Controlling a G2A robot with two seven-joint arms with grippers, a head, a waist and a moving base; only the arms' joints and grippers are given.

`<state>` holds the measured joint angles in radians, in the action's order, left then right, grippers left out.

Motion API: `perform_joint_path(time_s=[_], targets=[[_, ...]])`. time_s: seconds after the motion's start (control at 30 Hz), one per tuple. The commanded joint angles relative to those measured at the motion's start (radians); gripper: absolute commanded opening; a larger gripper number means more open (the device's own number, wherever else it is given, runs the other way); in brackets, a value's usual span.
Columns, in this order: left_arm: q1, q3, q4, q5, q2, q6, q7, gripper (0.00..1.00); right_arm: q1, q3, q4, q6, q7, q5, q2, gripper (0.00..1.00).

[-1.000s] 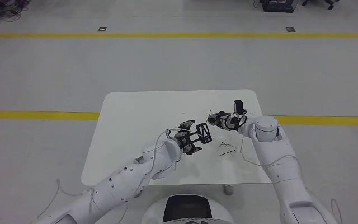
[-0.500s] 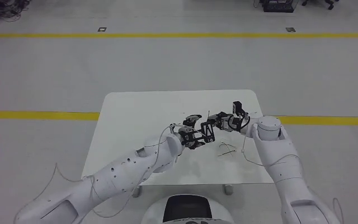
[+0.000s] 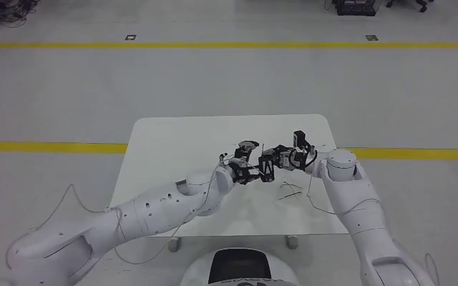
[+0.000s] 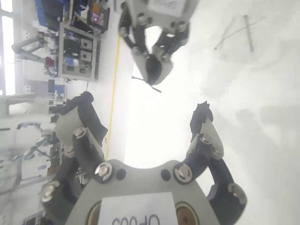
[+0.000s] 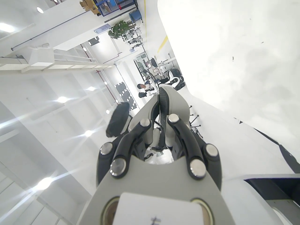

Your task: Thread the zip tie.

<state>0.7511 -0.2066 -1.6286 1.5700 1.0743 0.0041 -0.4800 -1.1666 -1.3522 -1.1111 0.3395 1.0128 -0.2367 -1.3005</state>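
Over the white table (image 3: 164, 143), at about 3 o'clock from its centre, the robot's two grippers faced each other nearly tip to tip. The right gripper (image 4: 153, 79) was clenched on a thin black zip tie (image 4: 140, 79), and a short length of the strand stuck out on either side of its pressed-together tips. The left gripper (image 4: 143, 111) sat just at 9 o'clock of it in the top view. Its two dark-padded fingers (image 4: 202, 118) were spread wide and grasping nothing. The held tie lay ahead of those spread fingers and touched neither pad.

From above, the tie showed as a fine dark line pointing toward 12 o'clock from the spot where the grippers met. The right wrist camera showed that gripper's own fingers lying flat against each other, with one dark fingertip of the left gripper just beside them.

A few loose zip ties (image 3: 290, 191) lay crossed on the tabletop at about 5 o'clock of the two grippers, near them but apart. Neither arm touched them. The left arm stretched in from 8 o'clock, the right from 5 o'clock.
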Motion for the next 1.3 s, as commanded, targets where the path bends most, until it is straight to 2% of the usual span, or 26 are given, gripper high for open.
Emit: perform_joint_path(time_s=[0.0, 0.13, 0.3, 0.37, 0.57, 0.67, 0.83, 0.87, 0.9, 0.93, 0.97, 1.27], targets=[[0.002, -0.002, -0.001, 0.0, 0.0, -0.033, -0.001, 1.0, 0.0, 0.0, 0.0, 0.0, 0.0, 0.0, 0.0, 0.0], [0.01, -0.01, 0.003, 0.0, 0.001, -0.02, 0.021, 1.0, 0.0, 0.0, 0.0, 0.0, 0.0, 0.0, 0.0, 0.0], [-0.008, 0.005, 0.003, 0.0, 0.002, -0.083, 0.096, 1.0, -0.014, 0.02, -0.021, -0.006, -0.037, -0.015, -0.002, 0.0], [-0.027, 0.019, 0.009, 0.0, 0.003, -0.077, 0.092, 1.0, -0.014, 0.024, -0.024, -0.008, -0.046, -0.017, -0.002, 0.0], [-0.027, 0.019, 0.009, 0.0, 0.003, -0.077, 0.092, 1.0, -0.014, 0.024, -0.024, -0.008, -0.046, -0.017, -0.002, 0.0], [-0.027, 0.019, 0.013, 0.0, 0.002, -0.106, 0.115, 1.0, -0.023, 0.028, -0.03, -0.015, -0.068, -0.023, -0.003, 0.0], [-0.029, 0.022, 0.019, 0.0, -0.003, -0.112, 0.128, 1.0, -0.027, 0.033, -0.041, -0.01, -0.091, -0.032, 0.001, 0.0], [-0.029, 0.022, 0.019, 0.0, -0.003, -0.111, 0.129, 0.85, -0.027, 0.033, -0.042, -0.01, -0.095, -0.033, 0.002, 0.0], [-0.029, 0.023, 0.02, 0.0, -0.004, -0.11, 0.13, 0.79, -0.027, 0.034, -0.044, -0.009, -0.097, -0.035, 0.003, 0.0], [-0.03, 0.024, 0.02, 0.0, -0.004, -0.109, 0.13, 0.6, -0.027, 0.033, -0.045, -0.009, -0.099, -0.037, 0.004, 0.0], [-0.031, 0.025, 0.02, 0.0, -0.004, -0.109, 0.13, 0.49, -0.028, 0.033, -0.046, -0.009, -0.101, -0.038, 0.005, 0.0], [-0.035, 0.035, 0.03, 0.0, -0.005, -0.106, 0.136, 0.34, -0.03, 0.038, -0.057, -0.013, -0.097, -0.053, 0.014, 0.0]])
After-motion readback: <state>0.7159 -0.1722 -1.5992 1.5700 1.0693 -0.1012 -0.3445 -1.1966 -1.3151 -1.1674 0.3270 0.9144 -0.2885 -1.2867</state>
